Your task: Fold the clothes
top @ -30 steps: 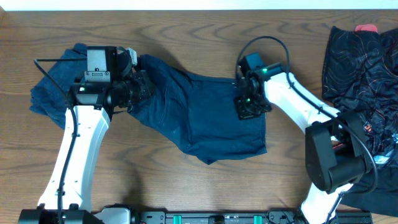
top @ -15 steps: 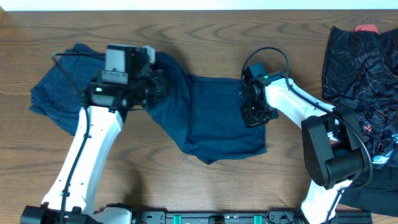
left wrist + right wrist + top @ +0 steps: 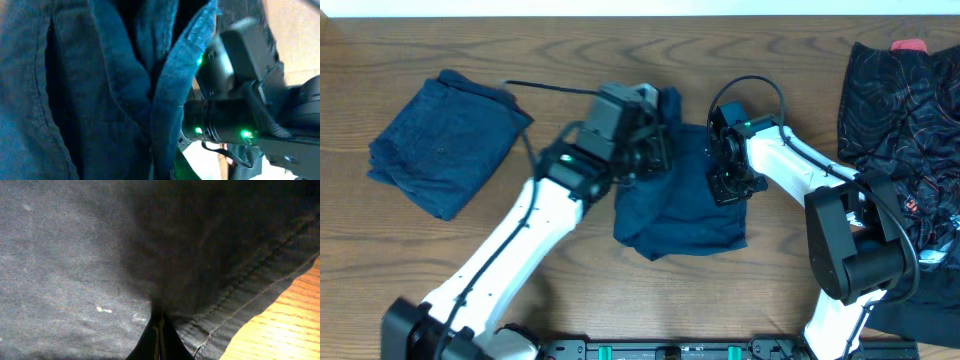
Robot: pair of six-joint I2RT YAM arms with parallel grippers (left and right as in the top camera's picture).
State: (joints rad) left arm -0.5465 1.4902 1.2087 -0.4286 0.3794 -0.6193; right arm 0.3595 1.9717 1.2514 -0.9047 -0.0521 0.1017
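A dark blue garment [image 3: 685, 215] lies in the middle of the table, its left part lifted and carried over its right part. My left gripper [image 3: 655, 152] is shut on that lifted fold; the left wrist view is filled with hanging blue cloth [image 3: 100, 90], and the jaws themselves are hidden in it. My right gripper [image 3: 725, 178] is on the garment's upper right part. In the right wrist view its fingers [image 3: 159, 330] are closed together with their tips in the cloth [image 3: 75, 255], near the hem.
A folded blue garment [image 3: 440, 140] lies at the far left. A pile of dark patterned clothes [image 3: 905, 100] with a red bit on top covers the right edge. The right arm [image 3: 235, 125] shows close beside the left wrist. Bare wood [image 3: 295, 315] borders the hem.
My left gripper has swept right with the garment's left part, from beside the folded garment to right next to the right gripper. The right gripper has stayed on the cloth.
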